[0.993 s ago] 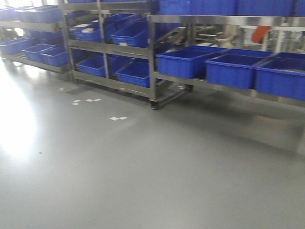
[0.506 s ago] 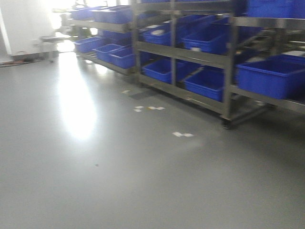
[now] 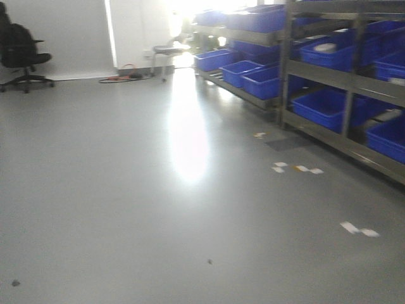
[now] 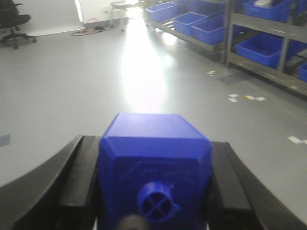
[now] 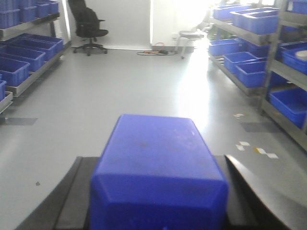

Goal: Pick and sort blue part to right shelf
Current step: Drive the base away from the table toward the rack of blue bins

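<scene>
In the left wrist view a blue part point(image 4: 154, 163) sits between the black fingers point(image 4: 76, 177) of my left gripper point(image 4: 153, 146), which is shut on it; its stubby neck points back at the camera. In the right wrist view my right gripper point(image 5: 156, 165) is shut on a second blue part point(image 5: 158, 172), whose flat body fills the gap between the fingers. The right shelf point(image 3: 345, 82), a grey steel rack with blue bins, runs along the right side, a stretch of floor away. It also shows in both wrist views, right shelf point(image 4: 230, 40) and right shelf point(image 5: 273, 52). Neither gripper shows in the front view.
Grey floor lies ahead, with a strong glare patch and white tape marks point(image 3: 297, 168). A black office chair point(image 3: 22, 47) stands at the far left wall, a stool point(image 3: 168, 50) and floor cables point(image 3: 120, 77) near the bright doorway. Another rack of blue bins point(image 5: 24, 52) lines the left.
The front view has swung left: the rack moved from the middle to the right edge, and the open floor, doorway and office chair came into view.
</scene>
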Controlling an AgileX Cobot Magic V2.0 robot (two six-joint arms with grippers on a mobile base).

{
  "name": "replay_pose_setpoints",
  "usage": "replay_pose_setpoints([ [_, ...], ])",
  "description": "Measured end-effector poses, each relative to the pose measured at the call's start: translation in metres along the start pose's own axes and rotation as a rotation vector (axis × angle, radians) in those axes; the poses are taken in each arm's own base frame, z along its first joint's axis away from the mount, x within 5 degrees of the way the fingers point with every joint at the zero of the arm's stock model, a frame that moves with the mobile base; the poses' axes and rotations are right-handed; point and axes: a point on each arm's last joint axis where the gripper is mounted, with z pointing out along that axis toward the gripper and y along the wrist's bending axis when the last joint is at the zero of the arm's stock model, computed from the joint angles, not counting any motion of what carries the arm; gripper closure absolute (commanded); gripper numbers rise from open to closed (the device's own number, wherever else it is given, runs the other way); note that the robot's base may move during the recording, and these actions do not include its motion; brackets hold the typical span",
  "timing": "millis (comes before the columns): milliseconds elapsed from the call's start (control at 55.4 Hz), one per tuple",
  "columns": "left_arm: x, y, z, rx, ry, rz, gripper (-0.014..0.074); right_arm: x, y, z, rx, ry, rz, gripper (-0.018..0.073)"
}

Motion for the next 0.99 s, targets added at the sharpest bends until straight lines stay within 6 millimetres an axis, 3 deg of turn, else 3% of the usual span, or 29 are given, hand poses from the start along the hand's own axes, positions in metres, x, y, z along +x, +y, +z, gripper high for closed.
replay_pose_setpoints([
  [993,0.0000,0.0000,0.0000,0.000,0.000,0.000,0.0239,0.0000,0.0000,0.0000,0.000,0.000,-0.002,0.0354],
])
